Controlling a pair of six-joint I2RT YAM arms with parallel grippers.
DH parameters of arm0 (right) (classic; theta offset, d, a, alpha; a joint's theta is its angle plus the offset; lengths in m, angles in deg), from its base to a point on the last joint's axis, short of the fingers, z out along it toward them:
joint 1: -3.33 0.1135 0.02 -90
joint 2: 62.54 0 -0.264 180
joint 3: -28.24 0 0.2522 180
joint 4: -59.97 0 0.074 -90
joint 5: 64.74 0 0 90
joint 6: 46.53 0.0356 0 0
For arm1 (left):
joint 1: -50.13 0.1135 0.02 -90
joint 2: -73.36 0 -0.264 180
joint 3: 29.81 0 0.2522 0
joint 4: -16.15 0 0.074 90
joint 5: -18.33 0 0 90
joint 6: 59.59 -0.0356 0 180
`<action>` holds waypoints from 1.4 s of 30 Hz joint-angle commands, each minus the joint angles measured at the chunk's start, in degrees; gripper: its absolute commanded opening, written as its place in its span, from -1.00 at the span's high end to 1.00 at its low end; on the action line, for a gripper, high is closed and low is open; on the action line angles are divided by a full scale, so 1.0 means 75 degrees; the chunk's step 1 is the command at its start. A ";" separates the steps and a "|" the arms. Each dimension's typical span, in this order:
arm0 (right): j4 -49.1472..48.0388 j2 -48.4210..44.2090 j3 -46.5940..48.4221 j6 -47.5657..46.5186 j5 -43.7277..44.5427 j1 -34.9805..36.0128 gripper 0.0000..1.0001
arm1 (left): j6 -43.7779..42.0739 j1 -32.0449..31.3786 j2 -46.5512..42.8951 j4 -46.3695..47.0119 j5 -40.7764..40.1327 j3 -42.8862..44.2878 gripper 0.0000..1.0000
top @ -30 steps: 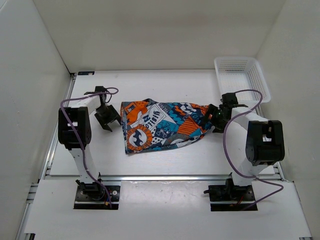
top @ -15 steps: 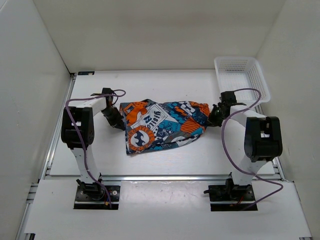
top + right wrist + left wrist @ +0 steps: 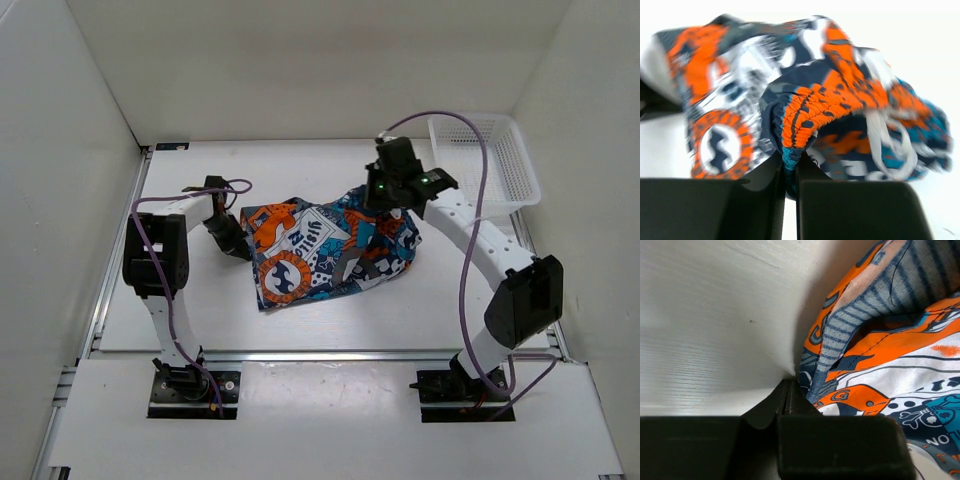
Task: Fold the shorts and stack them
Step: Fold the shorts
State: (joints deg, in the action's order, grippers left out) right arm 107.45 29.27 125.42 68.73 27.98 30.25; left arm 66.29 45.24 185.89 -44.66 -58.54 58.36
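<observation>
R gripper [image 3: 790, 167] clamped on shorts [image 3: 322, 250] waistband (lifted), L gripper [image 3: 789, 391] pinching left edge

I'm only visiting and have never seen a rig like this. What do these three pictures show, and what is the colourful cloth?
The wide picture looks down from above on a white table. Two robot arms are bolted at its near edge, and each ends in a two-finger gripper. The other two pictures come from small cameras on the wrists, so the black blocks at the bottom are each arm's own fingers. The cloth is a pair of printed shorts. The left gripper pinches their left edge down at the table. The right gripper pinches the orange elastic waistband and holds that side up off the table. A white mesh basket stands in the far right corner.
</observation>
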 commanded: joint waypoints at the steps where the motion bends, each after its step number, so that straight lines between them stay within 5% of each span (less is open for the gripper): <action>1: 0.0720 0.0331 0.0712 -0.0074 0.1065 0.0863 1.00 | -0.0026 -0.0099 0.0137 0.0226 -0.0145 0.0062 0.79; 11: 0.0731 0.0345 -0.0375 0.0465 0.1499 -0.0305 1.00 | -0.0096 -0.0169 0.0137 0.0226 -0.0075 0.0063 0.79; 13: 0.0731 0.0345 -0.0727 0.0383 0.1500 -0.0866 0.35 | -0.0167 -0.0169 0.0066 0.0226 -0.0074 0.0063 0.79; 17: 0.0615 0.0299 -0.1335 0.0383 0.0986 -0.1723 -0.45 | -0.0236 -0.0169 0.0066 0.0226 -0.0074 0.0063 0.79; 18: 0.0510 0.0135 -0.1488 0.0383 0.0776 -0.1853 -0.50 | -0.0237 -0.0169 0.0066 0.0226 -0.0074 0.0063 0.79; 29: -0.0767 0.0637 -0.2566 0.0383 -0.1580 -0.3119 -0.69 | -0.0237 -0.0169 0.0066 0.0226 -0.0074 0.0063 0.79; 38: -0.2361 0.1423 -0.3012 0.0886 -0.2203 -0.3284 -0.47 | -0.0237 -0.0169 0.0207 0.0226 -0.0074 0.0063 0.79; 42: -0.2854 0.1704 -0.3188 0.1190 -0.2039 -0.3284 -0.07 | -0.0237 -0.0169 0.0276 0.0226 -0.0074 0.0063 0.79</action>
State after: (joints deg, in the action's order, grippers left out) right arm 93.28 39.11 102.75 75.53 14.01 5.90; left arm 65.35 44.39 186.17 -44.33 -58.19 58.62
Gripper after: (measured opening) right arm 0.566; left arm 0.110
